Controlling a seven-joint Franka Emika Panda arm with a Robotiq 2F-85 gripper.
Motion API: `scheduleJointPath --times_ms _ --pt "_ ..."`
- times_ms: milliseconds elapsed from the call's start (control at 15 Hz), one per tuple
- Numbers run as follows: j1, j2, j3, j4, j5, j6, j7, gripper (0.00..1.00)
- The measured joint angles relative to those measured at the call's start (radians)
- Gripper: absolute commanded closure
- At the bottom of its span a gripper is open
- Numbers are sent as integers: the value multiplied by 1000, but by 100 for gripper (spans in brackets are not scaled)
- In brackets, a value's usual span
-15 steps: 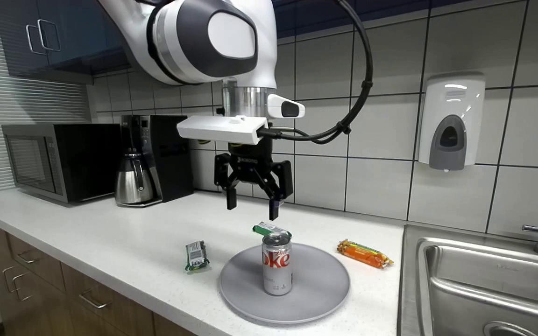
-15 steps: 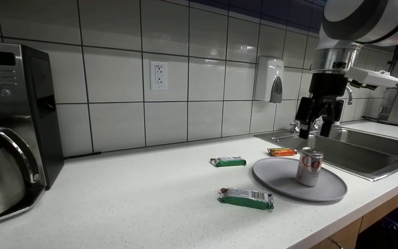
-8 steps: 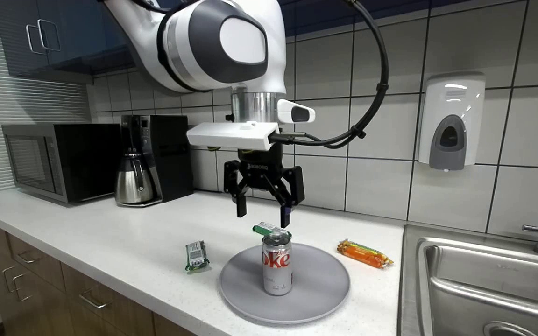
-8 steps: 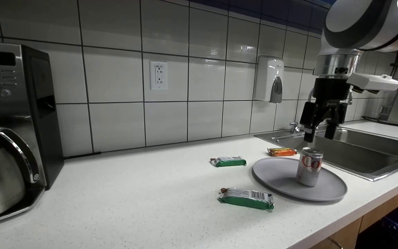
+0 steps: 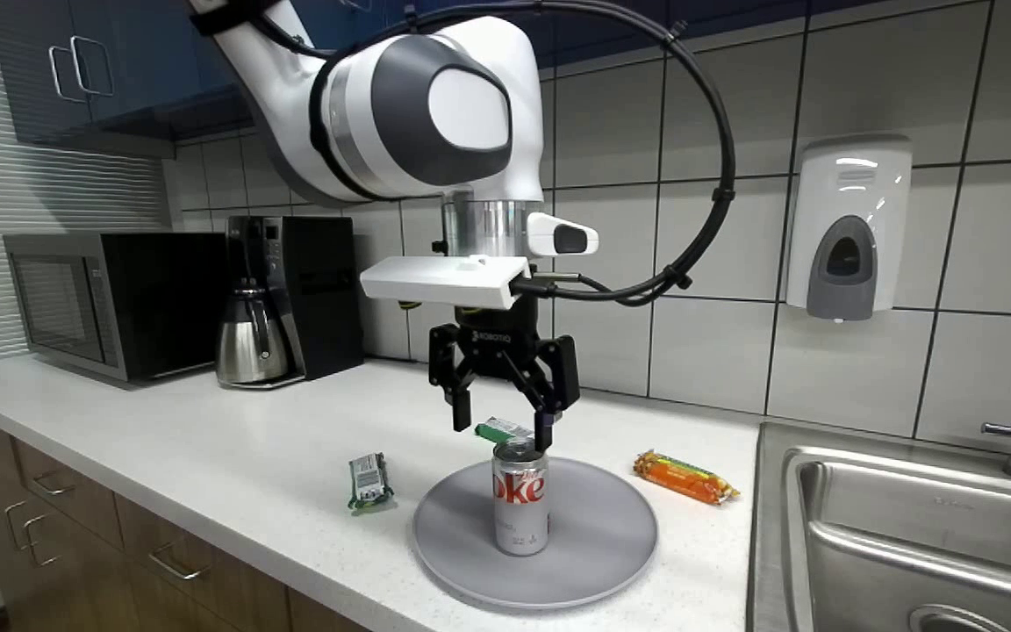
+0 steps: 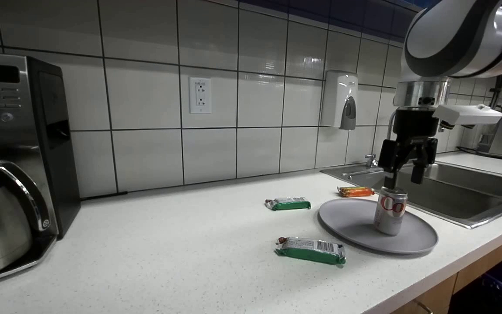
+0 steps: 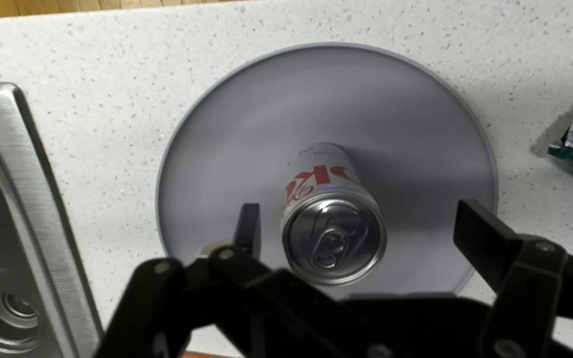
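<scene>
Hovering near upright soda can [image 7: 334, 238] | pincer [image 5: 503, 435] spread wide | standing apart from it

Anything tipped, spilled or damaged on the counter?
Nothing stands out. The Coke can stands upright on the gray plate, the three wrapped bars lie on the counter, and no spill or dent shows.

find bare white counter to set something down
Widest: between the black-and-steel coffee maker and two green-and-silver wrapped bars. Narrower: between the round grey plate and steel sink, with an orange wrapped bar toward the tiled wall. Crowded: the plate, with an upright silver can under the open black gripper.
</scene>
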Motion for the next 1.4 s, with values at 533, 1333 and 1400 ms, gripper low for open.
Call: scheduleJointPath --times_ms 533,1333,1400 --pt "-1 92 -1 45 -5 33 20 0" --pt "-1 163 -1 90 -5 42 25 26" --pt "-1 163 -1 90 -5 42 25 29"
